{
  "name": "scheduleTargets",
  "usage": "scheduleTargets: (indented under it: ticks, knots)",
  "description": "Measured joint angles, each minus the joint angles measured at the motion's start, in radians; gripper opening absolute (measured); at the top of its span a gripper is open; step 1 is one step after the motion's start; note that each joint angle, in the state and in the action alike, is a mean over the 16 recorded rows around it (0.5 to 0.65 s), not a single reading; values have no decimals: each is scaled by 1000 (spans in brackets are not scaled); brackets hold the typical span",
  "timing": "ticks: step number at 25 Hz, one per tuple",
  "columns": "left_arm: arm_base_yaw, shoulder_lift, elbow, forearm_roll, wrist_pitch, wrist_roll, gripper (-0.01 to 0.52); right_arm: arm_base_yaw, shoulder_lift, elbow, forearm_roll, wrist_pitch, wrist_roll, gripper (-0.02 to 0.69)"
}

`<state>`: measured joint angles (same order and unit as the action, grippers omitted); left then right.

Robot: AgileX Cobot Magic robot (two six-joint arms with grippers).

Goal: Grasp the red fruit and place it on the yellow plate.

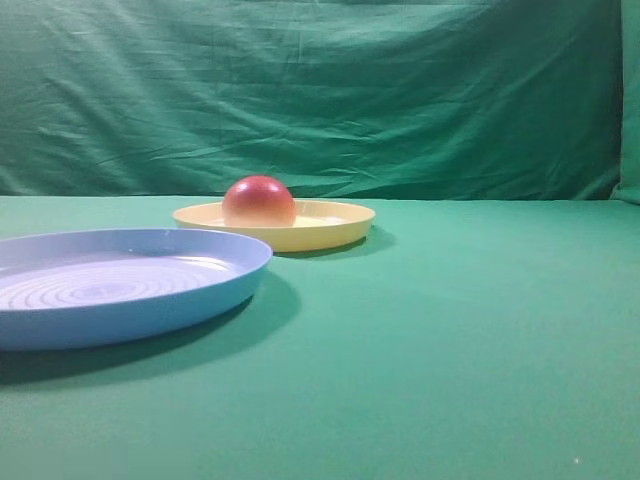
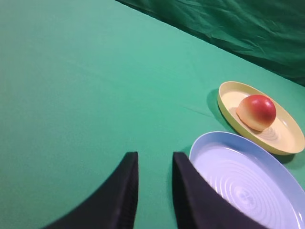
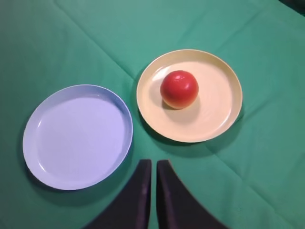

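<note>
The red fruit (image 1: 259,201) (image 2: 257,112) (image 3: 179,89) rests on the pale yellow plate (image 1: 335,226) (image 2: 290,141) (image 3: 220,109), left of the plate's centre in the right wrist view. My left gripper (image 2: 155,155) hovers over bare cloth beside the blue plate, well short of the fruit; its jaws stand apart with nothing between them. High above the table, my right gripper (image 3: 154,162) is shut and empty, its tips near the gap between the two plates. Neither gripper shows in the exterior view.
A larger light-blue plate (image 1: 60,318) (image 2: 224,143) (image 3: 43,162) with concentric rings lies to the left of the yellow one, nearly touching it. Green cloth covers the table and hangs as a backdrop (image 1: 320,90).
</note>
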<state>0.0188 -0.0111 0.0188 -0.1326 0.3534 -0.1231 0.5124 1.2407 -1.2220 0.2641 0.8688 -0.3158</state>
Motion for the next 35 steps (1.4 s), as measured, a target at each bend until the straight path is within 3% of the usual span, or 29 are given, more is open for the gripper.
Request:
scheduleTargets:
  ticks: [9, 19, 35]
  knots:
    - [0, 0, 0, 0, 0, 0, 157, 2, -387, 379, -4, -139, 3, 0]
    - [0, 0, 0, 0, 0, 0, 157, -22, -574, 548, -38, -181, 9, 0]
    - [0, 0, 0, 0, 0, 0, 157, -344, -980, 929, -49, -414, 31, 0]
